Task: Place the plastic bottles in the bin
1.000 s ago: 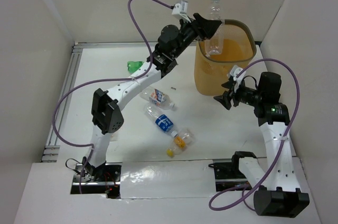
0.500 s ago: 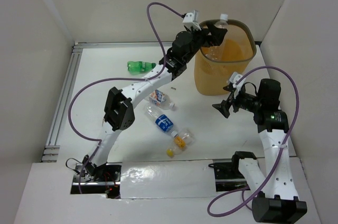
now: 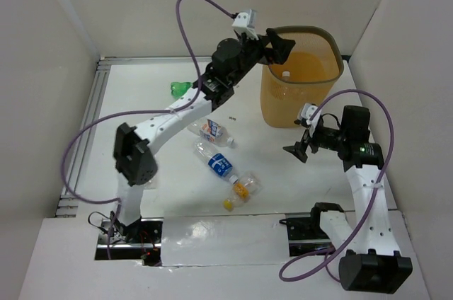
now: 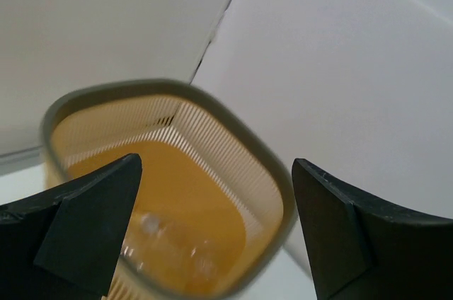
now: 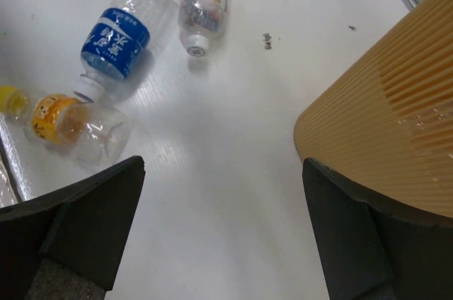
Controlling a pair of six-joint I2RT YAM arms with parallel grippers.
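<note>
The orange-tan bin [image 3: 333,73] stands at the back right, and a clear bottle [image 3: 286,74] with a white cap lies inside it, blurred in the left wrist view [image 4: 170,236]. My left gripper [image 3: 279,44] hovers open over the bin's left rim [image 4: 279,197] with nothing between its fingers. My right gripper [image 3: 297,146] is open and empty, well above the table in front of the bin [image 5: 389,123]. On the table lie a white-orange labelled bottle [image 3: 212,131], a blue-labelled bottle [image 3: 219,164], a yellow-labelled bottle [image 3: 244,188] and a green bottle [image 3: 178,88].
A yellow cap [image 3: 228,204] is on the yellow-labelled bottle. White walls enclose the table on three sides, and an aluminium rail [image 3: 88,123] runs along its left edge. A small dark speck [image 5: 267,41] lies between the bottles and the bin.
The left gripper carried a clear bottle over the bin, opened, and the bottle dropped inside. The right gripper has also opened wide and shifted slightly toward the front.
</note>
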